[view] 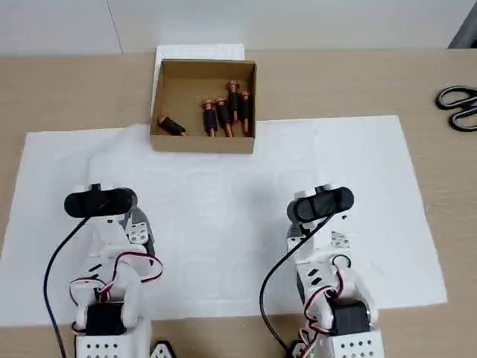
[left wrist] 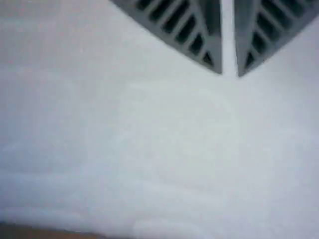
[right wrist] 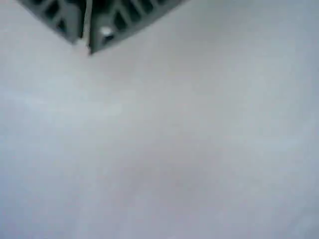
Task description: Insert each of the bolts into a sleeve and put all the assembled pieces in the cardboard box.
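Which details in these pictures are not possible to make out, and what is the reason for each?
1. High view: the scissors are cut off by the right edge.
2. High view: the assembled pieces in the cardboard box are too small to tell how deep each bolt sits in its sleeve.
3. Left wrist view: a brown strip is cut off by the picture's edge; what it is cannot be told.

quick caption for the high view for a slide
Five sleeved bolts in the cardboard box, two arms folded over the white sheet.
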